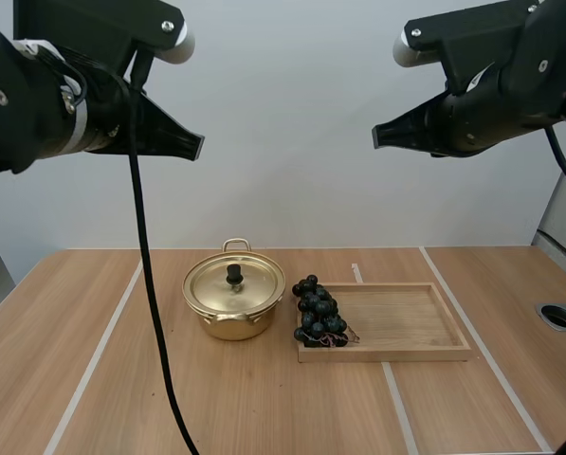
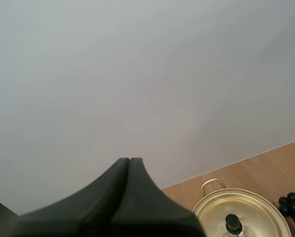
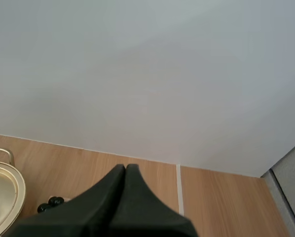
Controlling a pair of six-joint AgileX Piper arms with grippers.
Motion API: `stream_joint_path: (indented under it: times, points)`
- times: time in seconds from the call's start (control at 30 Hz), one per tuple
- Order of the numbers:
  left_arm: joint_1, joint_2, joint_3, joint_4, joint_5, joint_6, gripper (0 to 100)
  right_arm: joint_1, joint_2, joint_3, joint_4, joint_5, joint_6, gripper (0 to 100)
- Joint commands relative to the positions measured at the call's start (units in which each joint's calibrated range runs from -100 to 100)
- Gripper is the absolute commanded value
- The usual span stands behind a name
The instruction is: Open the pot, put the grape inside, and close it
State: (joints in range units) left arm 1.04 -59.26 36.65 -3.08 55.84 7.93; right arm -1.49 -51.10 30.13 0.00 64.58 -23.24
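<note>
Your left gripper point(image 1: 197, 145) and right gripper point(image 1: 378, 137) both hang high above the table point(image 1: 264, 408), fingers pressed together, holding nothing. The pot point(image 1: 230, 327) stands mid-table with its lid point(image 1: 252, 284) on. The grapes point(image 1: 318, 318) lie just right of it, at the left end of the wooden tray point(image 1: 406, 322), apparently overhanging its rim.

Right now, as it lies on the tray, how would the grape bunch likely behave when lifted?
The bunch of grapes would probably sag rather than lift stiffly, being many separate round berries. Their glossy skins may slip from a pinch. Lying across the left rim of the wooden tray, it might snag there.
</note>
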Motion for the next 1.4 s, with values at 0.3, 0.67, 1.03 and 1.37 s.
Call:
stream_joint_path:
  times: [0.3,0.67,1.03,1.37]
  points:
    - [0.08,0.34,-0.36,0.81,-0.67,2.75,100,-0.22,-0.18,-0.65,0.57,-2.20,-5.93,100]
    - [0.08,17.22,-10.77,-0.75,15.70,9.39,100,-0.22,1.43,-0.65,6.63,0.43,-8.33,100]
    - [-2.56,34.77,-15.21,-12.58,22.55,13.10,100,-0.22,9.42,-0.65,9.41,5.71,-8.54,100]
    - [-5.31,48.84,-15.21,-12.46,22.24,12.58,100,-0.22,10.10,-0.65,13.82,6.68,-11.09,100]
